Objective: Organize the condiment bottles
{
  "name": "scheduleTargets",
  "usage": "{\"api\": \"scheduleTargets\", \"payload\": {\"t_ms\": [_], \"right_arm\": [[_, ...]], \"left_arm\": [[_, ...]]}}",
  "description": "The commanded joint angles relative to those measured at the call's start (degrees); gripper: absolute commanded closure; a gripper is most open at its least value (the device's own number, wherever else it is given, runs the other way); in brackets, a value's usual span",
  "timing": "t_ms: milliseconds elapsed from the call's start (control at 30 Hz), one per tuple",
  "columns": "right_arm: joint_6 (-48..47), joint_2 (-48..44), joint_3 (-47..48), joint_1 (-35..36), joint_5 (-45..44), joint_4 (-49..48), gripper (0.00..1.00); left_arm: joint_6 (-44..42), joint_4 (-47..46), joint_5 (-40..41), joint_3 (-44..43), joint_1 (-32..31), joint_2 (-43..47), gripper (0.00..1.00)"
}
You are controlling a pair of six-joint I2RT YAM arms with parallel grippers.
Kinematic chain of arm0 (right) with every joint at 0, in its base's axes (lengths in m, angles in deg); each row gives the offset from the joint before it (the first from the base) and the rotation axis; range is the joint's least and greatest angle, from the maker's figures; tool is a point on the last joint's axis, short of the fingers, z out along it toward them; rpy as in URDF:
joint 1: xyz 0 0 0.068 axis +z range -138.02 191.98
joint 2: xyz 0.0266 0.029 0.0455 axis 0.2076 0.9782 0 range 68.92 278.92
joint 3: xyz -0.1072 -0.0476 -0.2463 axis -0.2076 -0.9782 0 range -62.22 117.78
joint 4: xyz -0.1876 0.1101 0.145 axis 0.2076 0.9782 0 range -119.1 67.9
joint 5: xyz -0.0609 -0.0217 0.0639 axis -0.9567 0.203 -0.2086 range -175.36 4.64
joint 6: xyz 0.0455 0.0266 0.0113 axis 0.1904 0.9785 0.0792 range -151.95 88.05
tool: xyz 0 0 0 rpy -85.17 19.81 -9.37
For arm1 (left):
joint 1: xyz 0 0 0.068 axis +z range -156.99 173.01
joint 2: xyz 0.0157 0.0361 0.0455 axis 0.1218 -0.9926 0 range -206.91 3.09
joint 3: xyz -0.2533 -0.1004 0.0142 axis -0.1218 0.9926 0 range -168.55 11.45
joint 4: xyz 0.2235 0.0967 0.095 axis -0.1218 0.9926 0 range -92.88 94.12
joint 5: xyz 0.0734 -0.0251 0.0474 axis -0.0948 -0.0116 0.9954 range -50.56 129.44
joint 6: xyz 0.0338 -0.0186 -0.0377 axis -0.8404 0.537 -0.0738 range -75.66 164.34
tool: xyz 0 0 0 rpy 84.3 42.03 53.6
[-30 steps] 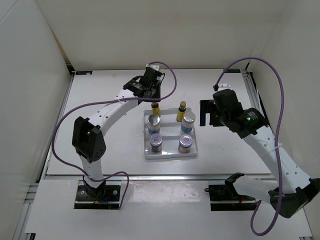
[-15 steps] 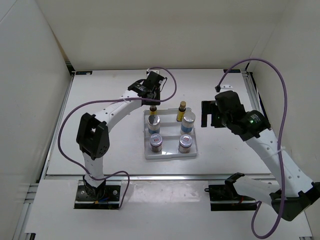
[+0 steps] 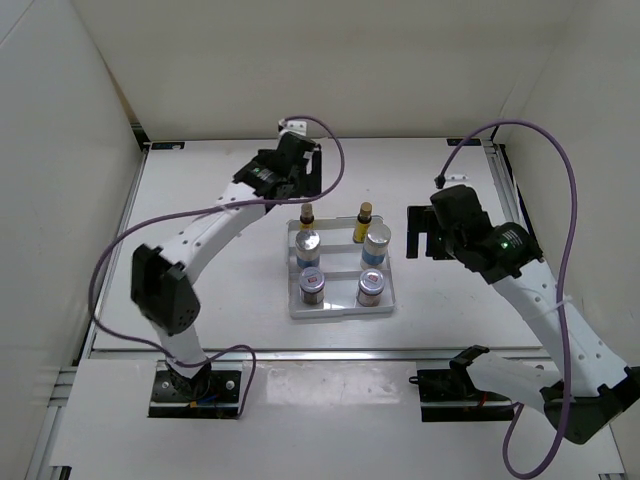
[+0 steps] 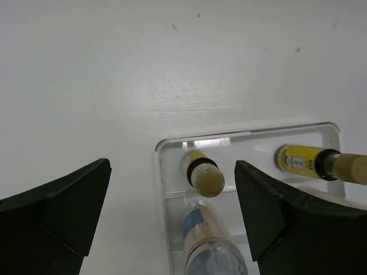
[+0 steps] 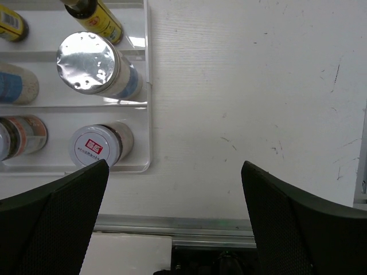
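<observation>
Six condiment bottles stand in a clear ridged tray (image 3: pixel 340 312). Two slim amber bottles (image 3: pixel 307 214) (image 3: pixel 365 214) fill the back row. Behind the silver-capped, blue-labelled pair (image 3: pixel 308 247) (image 3: pixel 376 243) they stand, and two short jars (image 3: pixel 313 286) (image 3: pixel 371 288) fill the front row. My left gripper (image 3: pixel 295 183) hangs open just behind and above the left amber bottle (image 4: pixel 202 172), not touching it. To the right of the tray, my right gripper (image 3: pixel 418 232) is open and holds nothing. Its wrist view shows a silver cap (image 5: pixel 89 63) and a jar (image 5: pixel 97 146).
The tray's rim (image 5: pixel 148 114) runs along the left of the right wrist view, with white tabletop beside it. A metal rail (image 5: pixel 229 224) marks the table's near edge. White walls close in the back and both sides.
My left gripper has opened, letting go of the left amber bottle in the tray's back row, and drawn back and up. The right arm has barely shifted.
</observation>
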Motion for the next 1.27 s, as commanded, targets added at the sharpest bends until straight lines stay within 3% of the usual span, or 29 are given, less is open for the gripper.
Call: {"api": "scheduleTargets", "payload": {"t_ms": [0,233,433,567,733,1233], "right_arm": [[2.27,-3.86,-0.45,-0.3,-1.73,0.93,0.0],[5.96,-12.64,-10.38,-0.3,0.9,-1.17,0.0],[4.92,-12.84,-12.24,-0.3,1.52,-1.18,0.0],[4.91,-11.42,-12.24,-0.3,0.73,-1.18,0.0],[7.54,-9.58,-12.24,-0.3,-2.44,1.02,0.0],[9.31,-7.64,-11.71,0.23,-4.19,2.33,0.0]], "left_arm": [[-2.84,-0.91,8.39,2.31,-0.05,17.44,0.0],[-5.04,-2.05,14.01,26.47,-0.05,40.73,0.0],[-5.83,-4.95,17.71,46.49,-0.05,57.8,0.0],[-11.88,-13.9,17.02,53.12,-0.66,63.7,0.0],[-16.64,-21.56,15.7,58.49,0.82,65.74,0.0],[-15.85,-23.5,14.29,60.86,1.97,62.32,0.0]]}}
